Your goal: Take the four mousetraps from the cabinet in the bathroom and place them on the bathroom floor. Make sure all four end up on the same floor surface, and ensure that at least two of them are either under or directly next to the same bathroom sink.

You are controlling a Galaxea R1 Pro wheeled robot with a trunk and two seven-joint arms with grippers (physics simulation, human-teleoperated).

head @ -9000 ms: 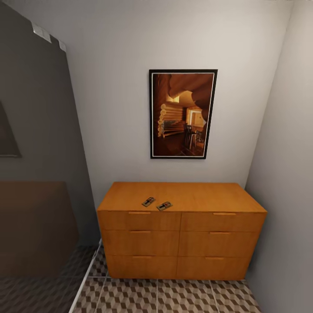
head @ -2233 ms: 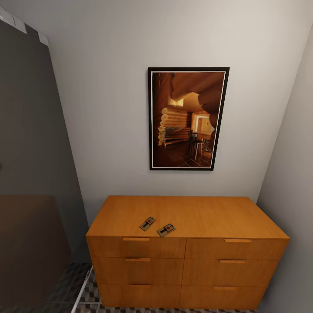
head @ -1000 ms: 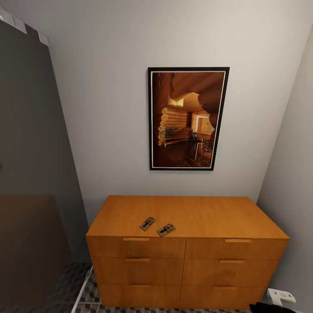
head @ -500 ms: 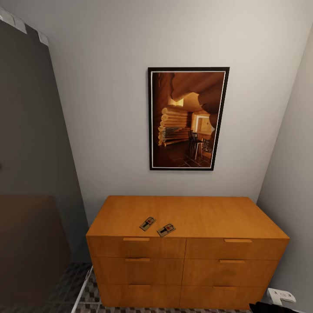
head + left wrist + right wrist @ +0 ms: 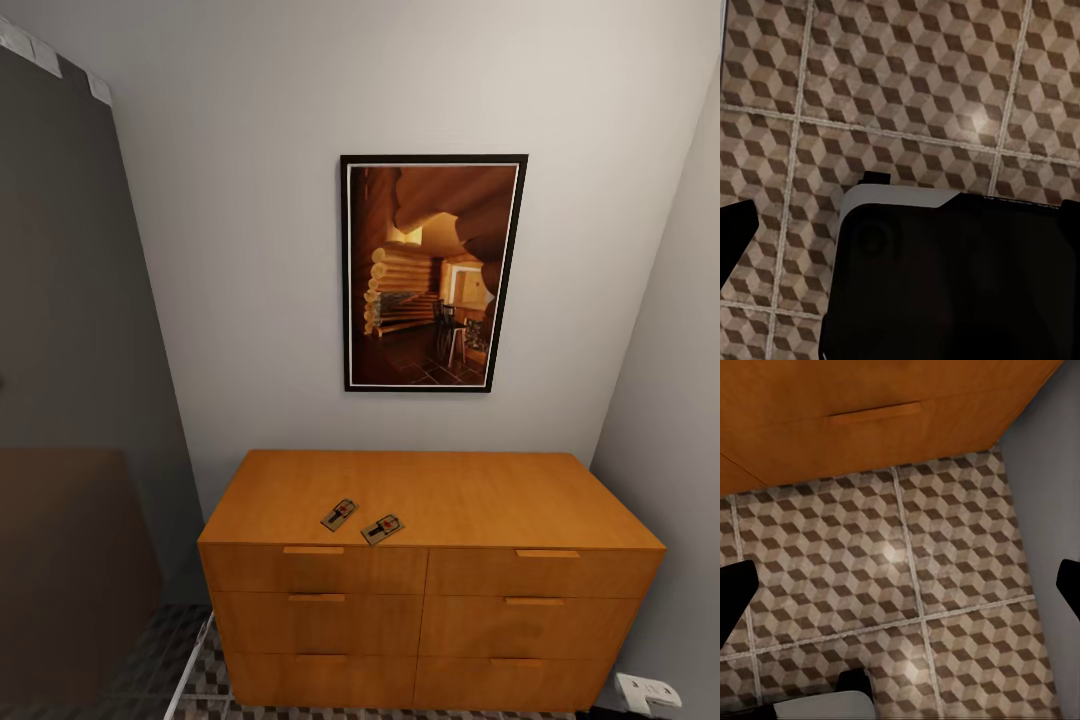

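Two mousetraps (image 5: 339, 515) (image 5: 382, 529) lie side by side near the front edge of the six-drawer cabinet (image 5: 480, 495). Left gripper (image 5: 904, 217) and right gripper (image 5: 900, 585) hang spread apart over the bathroom floor (image 5: 892, 555).

Cabinet (image 5: 870, 412) drawer front with bar handle (image 5: 875, 414) at twelve o'clock, above cube-patterned floor (image 5: 885, 585); grey wall (image 5: 1050, 472) at three o'clock.

Head view: high, faces cabinet (image 5: 430, 560) front and wall. Both wrist views face down, close over bathroom floor (image 5: 907, 90) (right also shares cabinet front).
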